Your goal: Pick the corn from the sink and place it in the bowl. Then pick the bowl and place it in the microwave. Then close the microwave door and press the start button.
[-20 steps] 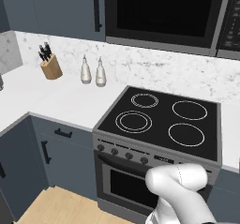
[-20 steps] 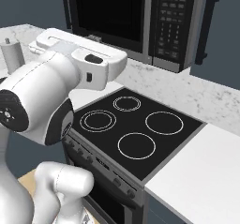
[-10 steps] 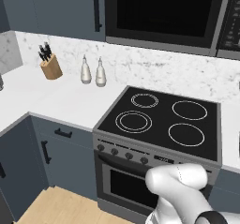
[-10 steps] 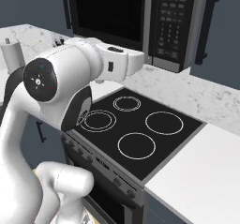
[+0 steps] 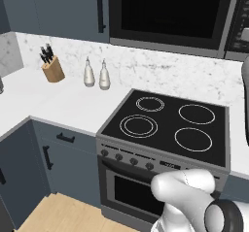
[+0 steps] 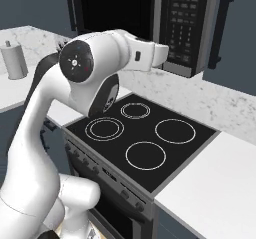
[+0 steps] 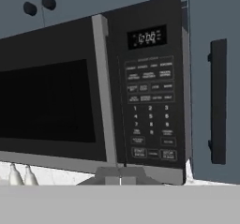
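We see the microwave [image 7: 93, 92] mounted above the stove [image 5: 168, 129], its microwave door [image 7: 49, 101] closed flush beside the black button panel [image 7: 150, 108], whose display is lit. Our hand [image 7: 120, 180] points at the panel's lower edge from just in front, fingers pressed together and holding nothing. On the white tabletop [image 5: 73, 105] left of the stove stand two bottles [image 5: 96, 74] and a knife block [image 5: 50, 67].

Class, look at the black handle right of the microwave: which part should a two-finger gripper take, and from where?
Probably mid-bar on the handle, coming straight from the front, jaws left and right of it: it is a slim upright bar fixed at its ends.
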